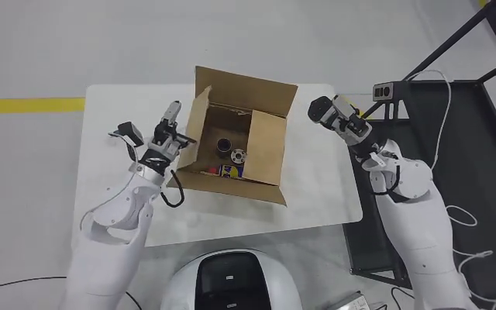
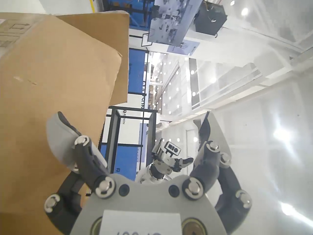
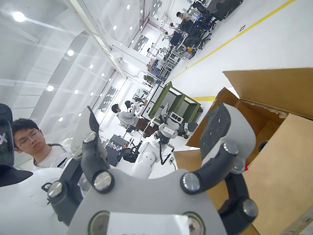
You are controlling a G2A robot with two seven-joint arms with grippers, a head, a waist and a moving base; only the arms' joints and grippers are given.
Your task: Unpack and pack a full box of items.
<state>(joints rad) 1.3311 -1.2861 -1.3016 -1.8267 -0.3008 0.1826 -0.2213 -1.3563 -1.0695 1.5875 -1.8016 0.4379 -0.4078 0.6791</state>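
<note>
Spread and empty, left hand (image 2: 132, 121) and right hand (image 3: 154, 113) flank the box (image 1: 267, 147) — stiff, probably light cardboard, best held by its walls.

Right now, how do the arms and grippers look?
Left arm and right arm: rounded white shells; a black cable loops by the left wrist. Left gripper and right gripper: grey plate, black links, silver screws, pale fingers with black pads.

Open brown cardboard box (image 1: 236, 147) mid-table, small items (image 1: 230, 159) inside.
</note>
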